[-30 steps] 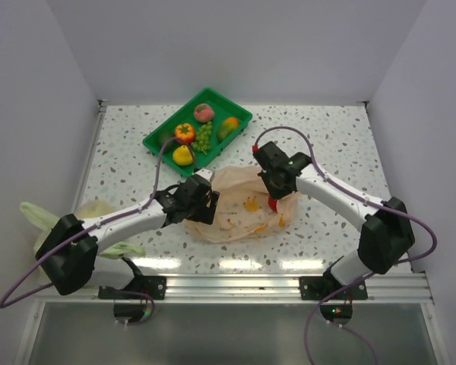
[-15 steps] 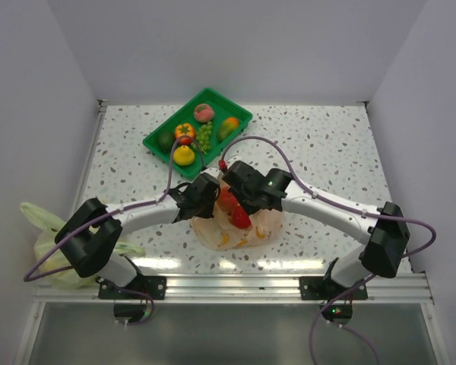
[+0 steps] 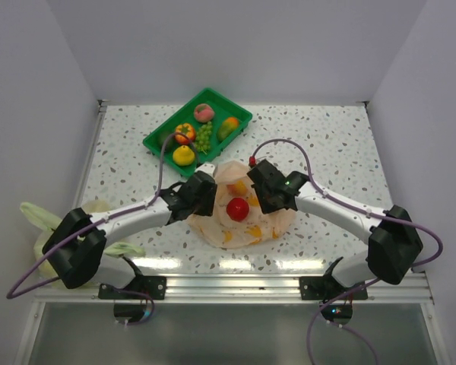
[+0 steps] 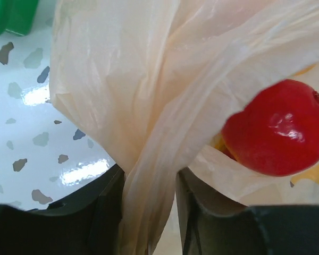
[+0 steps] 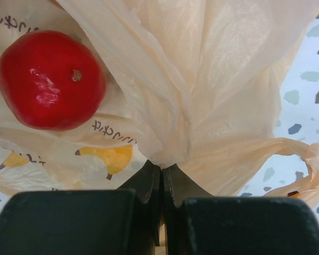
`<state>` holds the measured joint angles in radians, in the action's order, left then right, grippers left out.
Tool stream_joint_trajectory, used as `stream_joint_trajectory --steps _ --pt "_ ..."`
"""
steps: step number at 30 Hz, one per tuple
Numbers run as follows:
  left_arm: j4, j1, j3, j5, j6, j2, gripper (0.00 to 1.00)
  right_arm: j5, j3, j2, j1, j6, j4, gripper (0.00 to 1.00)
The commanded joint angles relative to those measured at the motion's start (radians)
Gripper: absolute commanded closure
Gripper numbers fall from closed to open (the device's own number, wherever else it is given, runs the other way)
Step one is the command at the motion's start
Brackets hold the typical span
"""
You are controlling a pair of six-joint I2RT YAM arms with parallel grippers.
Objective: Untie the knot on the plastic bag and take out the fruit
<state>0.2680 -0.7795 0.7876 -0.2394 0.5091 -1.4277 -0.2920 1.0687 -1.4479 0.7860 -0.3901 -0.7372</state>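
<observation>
The pale orange plastic bag (image 3: 243, 230) lies spread on the table between both grippers. A red fruit (image 3: 237, 207) sits in its middle, uncovered, over banana-printed film. My left gripper (image 3: 207, 192) is at the bag's left edge, with a bunched strip of film (image 4: 149, 212) loose between its part-open fingers beside the red fruit (image 4: 279, 130). My right gripper (image 3: 260, 196) is shut on the right edge, its tips (image 5: 162, 175) pinching gathered film below the fruit (image 5: 48, 79). No knot shows. More fruit, among it a peach (image 3: 204, 112) and grapes (image 3: 204, 137), lies in the green tray (image 3: 153, 144).
A yellow-green bag (image 3: 38, 217) lies at the table's left edge beside the left arm. A loose handle loop (image 5: 308, 164) of the orange bag hangs to the right. White walls close in the back and both sides.
The left jaws are now part-open around the bag's film. The bag lies flatter, and the red fruit now lies in the open between the grippers.
</observation>
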Motion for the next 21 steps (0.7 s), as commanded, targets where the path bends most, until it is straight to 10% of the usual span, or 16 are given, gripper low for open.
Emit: stream_joint_trajectory --steps 1,11,21 --pt "0.028 -0.003 0.039 -0.04 -0.007 0.084 0.54 0.04 -0.032 0.032 0.004 -0.049 0.085 1.0" --pt "0.109 -0.01 0.108 -0.057 -0.109 0.335 0.01 0.013 -0.055 0.029 0.006 -0.108 0.151 1.0" --pt "0.008 -0.147 0.162 0.08 -0.233 0.328 0.02 0.042 -0.084 0.041 -0.019 -0.128 0.193 1.0"
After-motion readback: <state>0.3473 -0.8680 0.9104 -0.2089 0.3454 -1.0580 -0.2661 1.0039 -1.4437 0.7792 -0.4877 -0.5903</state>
